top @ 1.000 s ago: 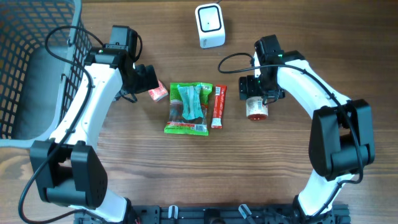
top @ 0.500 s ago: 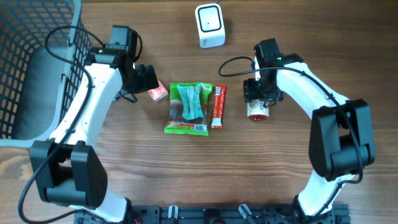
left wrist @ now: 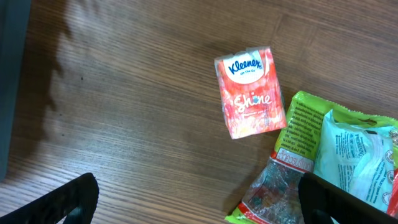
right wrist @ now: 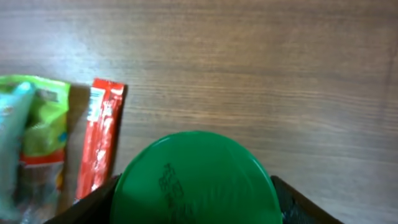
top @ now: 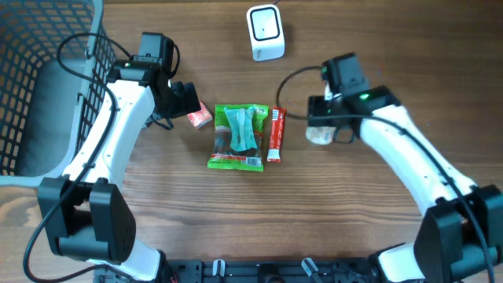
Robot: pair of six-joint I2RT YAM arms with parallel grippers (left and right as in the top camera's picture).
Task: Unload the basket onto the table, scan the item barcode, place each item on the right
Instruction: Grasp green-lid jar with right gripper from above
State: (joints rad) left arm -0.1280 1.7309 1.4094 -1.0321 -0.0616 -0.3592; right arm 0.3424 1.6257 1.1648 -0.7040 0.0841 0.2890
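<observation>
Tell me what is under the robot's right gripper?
A green-lidded jar, held between the fingers of the right gripper. The lid hides what's inside, and the jar hides the table beneath it.

basket (top: 39, 39) cut off left, jar (top: 318, 135) blurred

Bright, even light from above fills the overhead view, and the arms cast only soft, faint shadows on the tabletop (top: 314, 220). The right arm (top: 401, 149) is smeared by motion blur near its wrist. The left wrist view is crisp: lettering on the tissue pack (left wrist: 250, 92) reads cleanly, and a diffuse shadow darkens the far-left wood. The right wrist view is soft throughout, with the green-lidded jar (right wrist: 196, 180) and red sachet (right wrist: 99, 140) fuzzy.
</observation>
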